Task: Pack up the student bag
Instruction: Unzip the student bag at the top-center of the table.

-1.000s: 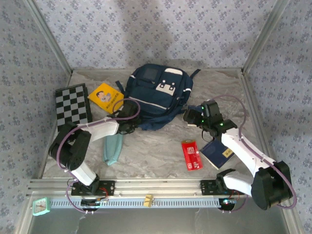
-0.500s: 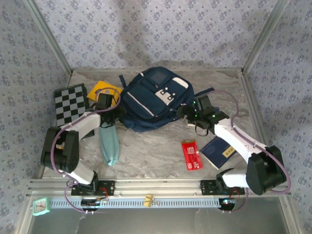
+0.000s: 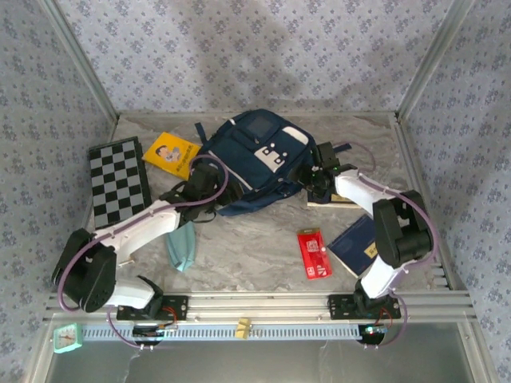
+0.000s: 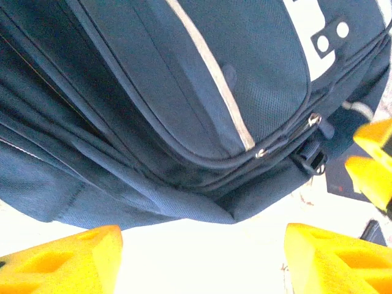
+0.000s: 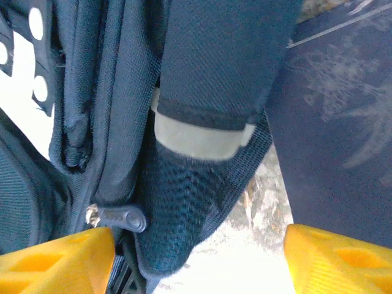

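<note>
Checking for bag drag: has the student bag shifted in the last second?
Yes. In the top view the student bag has turned clockwise: its white stripe, earlier near parallel to the table's far edge, now runs diagonal.

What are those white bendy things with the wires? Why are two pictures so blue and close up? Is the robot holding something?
The white bendy things are two robot arms. Each ends in a gripper, a hand with two yellow fingers. The wide picture comes from a camera above the table. The two close-up pictures come from little cameras on the arms' wrists. They show the left gripper and the right gripper very near the student bag, so blue cloth takes up most of them. Also on the table are a chessboard, a yellow book, a red packet, a dark blue booklet and a pale green pouch. Both grippers are open, and nothing is held.
</note>
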